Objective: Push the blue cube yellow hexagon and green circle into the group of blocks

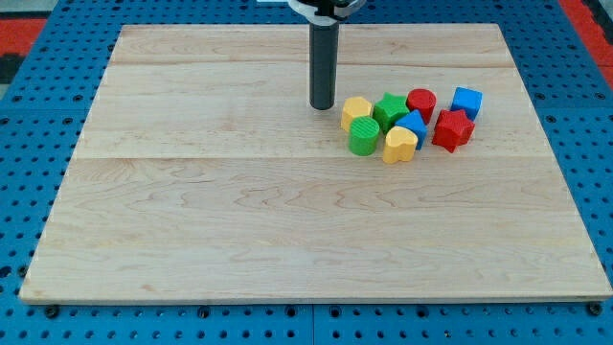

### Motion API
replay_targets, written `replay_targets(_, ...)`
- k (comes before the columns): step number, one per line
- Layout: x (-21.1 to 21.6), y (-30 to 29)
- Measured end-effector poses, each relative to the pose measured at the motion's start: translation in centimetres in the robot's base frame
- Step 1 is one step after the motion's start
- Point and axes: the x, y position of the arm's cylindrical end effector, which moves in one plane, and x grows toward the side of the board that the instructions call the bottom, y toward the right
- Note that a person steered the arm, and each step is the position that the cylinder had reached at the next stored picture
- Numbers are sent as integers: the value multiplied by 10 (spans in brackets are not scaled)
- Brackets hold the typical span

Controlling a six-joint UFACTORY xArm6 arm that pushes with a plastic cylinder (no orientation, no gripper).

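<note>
Item: my tip [322, 106], a bare rod with no jaws, holding nothing, just left of the yellow hexagon [356, 112]. Green circle [363, 137] apparently touches the group; blue cube [467, 101] sits far right, slightly apart. Step: closing stragglers; next, likely a leftward nudge on the cube.

I see only the lower part of my arm here. At the view's top edge there is a small piece of the white and black mount [324, 8], and the rest of the arm above it is cut off by the frame. From this mount my dark rod [322, 57] goes straight down, upright and without any lean that I can notice. My tip [322, 106] stands on the bench [239, 240], in the upper half of the view and a little to the right of its middle. The rod is plain and round, with nothing attached.
</note>
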Motion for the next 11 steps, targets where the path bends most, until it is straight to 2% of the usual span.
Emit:
replay_targets(1, 0, 0)
replay_targets(2, -18, -1)
replay_targets(3, -84, 30)
replay_targets(6, -92, 47)
replay_targets(7, -84, 65)
replay_targets(8, -61, 164)
replay_targets(9, -35, 239)
replay_targets(10, -6, 262)
replay_targets(11, 13, 243)
